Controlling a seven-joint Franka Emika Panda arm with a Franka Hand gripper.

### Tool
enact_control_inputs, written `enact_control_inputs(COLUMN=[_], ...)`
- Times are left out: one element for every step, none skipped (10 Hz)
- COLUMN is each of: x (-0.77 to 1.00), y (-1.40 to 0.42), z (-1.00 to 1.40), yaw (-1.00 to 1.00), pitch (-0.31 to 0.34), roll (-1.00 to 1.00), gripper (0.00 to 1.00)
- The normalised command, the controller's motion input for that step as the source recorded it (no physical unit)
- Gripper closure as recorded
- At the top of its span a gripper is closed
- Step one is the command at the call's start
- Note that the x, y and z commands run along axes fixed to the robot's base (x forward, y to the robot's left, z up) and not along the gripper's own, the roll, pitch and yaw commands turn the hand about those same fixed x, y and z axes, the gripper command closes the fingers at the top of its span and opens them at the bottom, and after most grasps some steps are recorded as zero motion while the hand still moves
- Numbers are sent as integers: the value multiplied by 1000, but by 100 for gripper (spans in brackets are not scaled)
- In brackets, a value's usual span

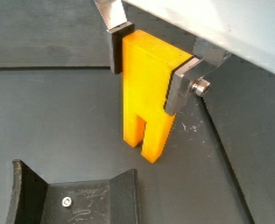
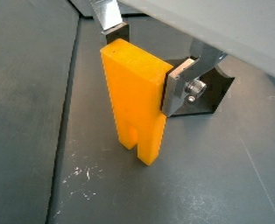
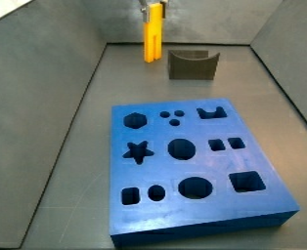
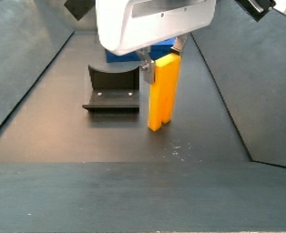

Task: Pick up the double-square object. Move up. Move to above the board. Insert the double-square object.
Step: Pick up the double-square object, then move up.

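Observation:
The double-square object (image 1: 146,114) is a tall yellow-orange piece standing upright, prongs down, with its lower end at the dark floor. It also shows in a wrist view (image 2: 134,114) and in both side views (image 3: 151,41) (image 4: 164,91). My gripper (image 1: 146,79) (image 2: 144,70) sits over its top end, with a silver finger against each side, and appears shut on it. The gripper also shows in both side views (image 3: 153,8) (image 4: 158,55). The blue board (image 3: 222,164) with its shaped holes lies flat, well apart from the piece and nearer that camera.
The dark fixture (image 3: 189,63) stands on the floor close beside the piece. It also shows in a side view (image 4: 113,91) and in both wrist views (image 1: 75,197) (image 2: 204,92). Sloping grey walls (image 3: 65,117) bound the floor on both sides.

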Motion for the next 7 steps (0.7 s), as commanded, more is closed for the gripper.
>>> enact_control_inputs(x=[0,0,0,0,0,0,0], y=[0,0,0,0,0,0,0], z=[0,0,0,0,0,0,833], yaw=[0,0,0,0,0,0,0], pitch=[0,0,0,0,0,0,0], roll=[0,0,0,0,0,0,0], gripper=[100,100,100,100,100,100,100])
